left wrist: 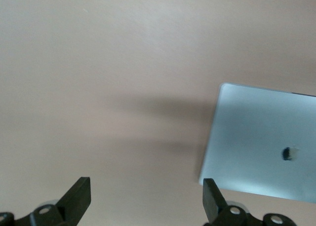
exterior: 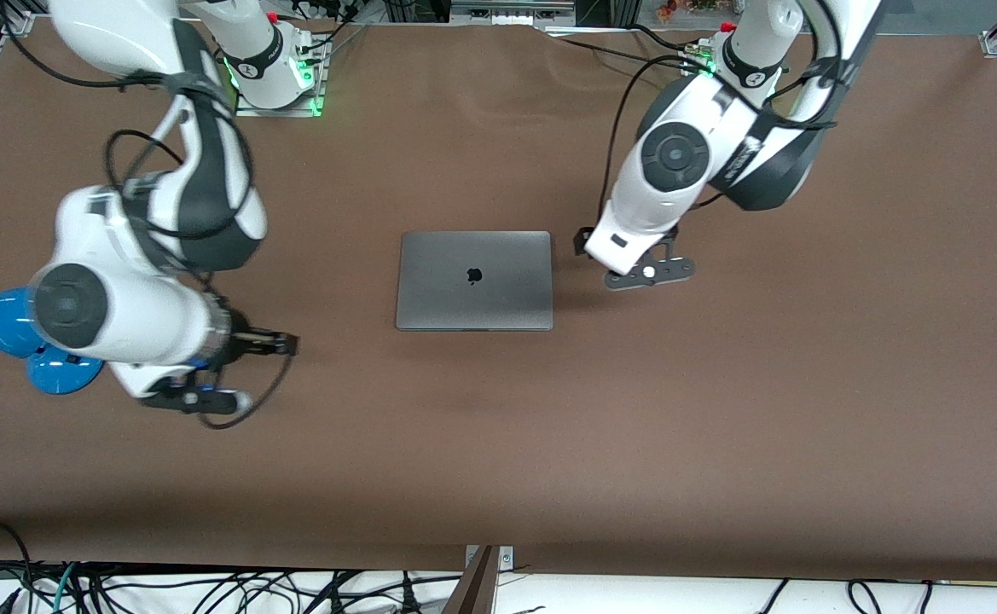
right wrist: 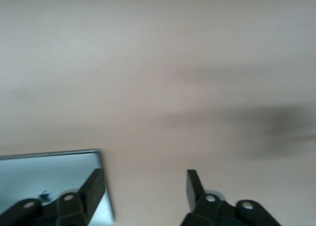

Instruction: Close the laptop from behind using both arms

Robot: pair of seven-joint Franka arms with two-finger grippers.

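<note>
I see the laptop [exterior: 474, 280] shut flat on the worktop [exterior: 498, 443], lid logo up; left gripper [left wrist: 145, 199] and right gripper [right wrist: 145, 189] hover beside it, fingers spread, empty.

Laptop [left wrist: 261, 142]: lid cut off by the frame edge in the left wrist view, logo blurred; in the right wrist view only one corner shows, partly covered by a finger of the right gripper [right wrist: 145, 184]. Blue desk lamp [exterior: 3, 328]: largely hidden by the right arm and cropped at the front view's edge. Left gripper [exterior: 585, 243]: in the front view mostly concealed under its own wrist.
</note>
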